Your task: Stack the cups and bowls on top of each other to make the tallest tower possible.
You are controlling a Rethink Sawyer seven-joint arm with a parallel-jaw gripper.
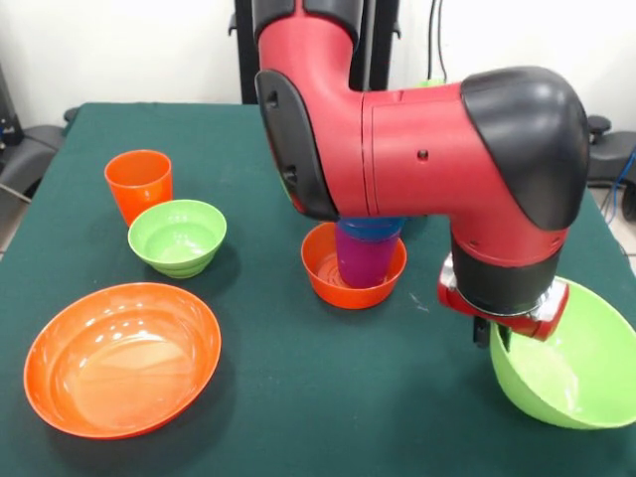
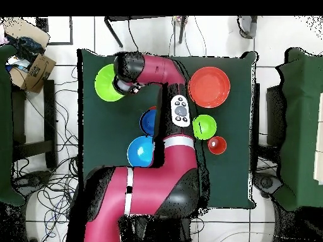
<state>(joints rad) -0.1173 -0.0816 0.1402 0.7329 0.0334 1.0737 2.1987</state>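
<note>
My gripper [image 1: 494, 336] is at the table's right side in the front view, shut on the left rim of a large lime green bowl [image 1: 571, 373], which hangs tilted. In the overhead view the gripper [image 2: 122, 83] and this bowl [image 2: 106, 82] are at the upper left. The tower stands mid-table: a small orange bowl [image 1: 353, 273] holds a purple cup [image 1: 366, 258] with a dark blue bowl [image 1: 370, 229] on top, partly hidden by the arm. The dark blue bowl also shows in the overhead view [image 2: 149, 121]. A lime green cup shows in part behind the arm in the front view.
An orange cup [image 1: 138, 184], a small lime green bowl [image 1: 178, 236] and a large orange bowl [image 1: 121, 356] sit on the left of the green table [image 1: 298, 417]. A light blue bowl [image 2: 140, 151] shows near the robot's base in the overhead view.
</note>
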